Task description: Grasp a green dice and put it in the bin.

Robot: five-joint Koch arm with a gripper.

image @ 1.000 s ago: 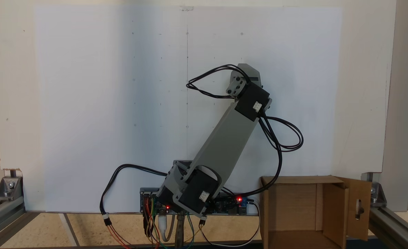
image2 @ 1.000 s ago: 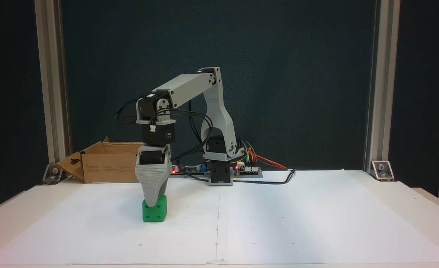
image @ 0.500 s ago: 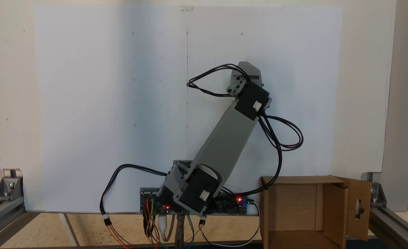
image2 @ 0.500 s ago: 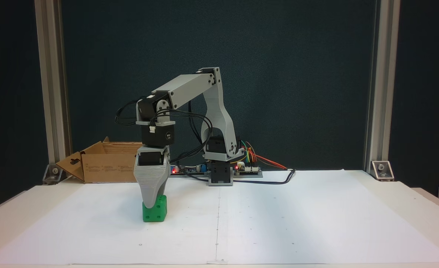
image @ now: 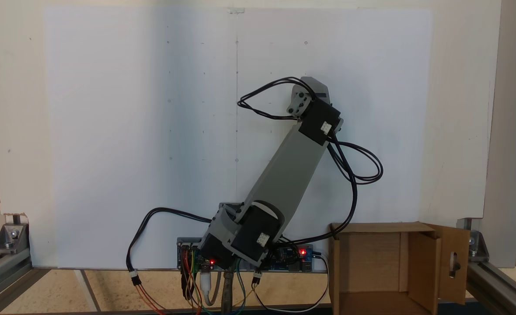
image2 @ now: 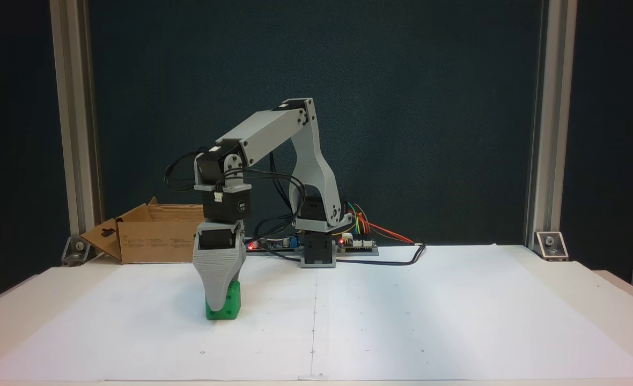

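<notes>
The green dice (image2: 233, 301) rests on the white paper, left of the centre line in a fixed view. My gripper (image2: 220, 306) points straight down at it. Its grey front jaw covers most of the dice's near face and reaches almost to the paper. The other jaw is hidden behind, so the grip cannot be judged. From above, the black wrist motor (image: 320, 124) hides the dice. The bin (image2: 150, 236), a brown cardboard box with a cutout in one flap, stands at the table's back left, and shows as the bin (image: 385, 262) at the lower right from above.
The arm's base (image2: 316, 252) and its circuit board with coloured wires (image2: 357, 241) sit at the back centre. Black cables (image: 354, 175) loop off the arm. Aluminium posts (image2: 544, 161) frame the table. White paper (image2: 429, 321) stretches bare to the right of the dice.
The arm has leaned forward and the gripper has dropped lower over the dice, covering more of its near face. The dice has stayed in place.
</notes>
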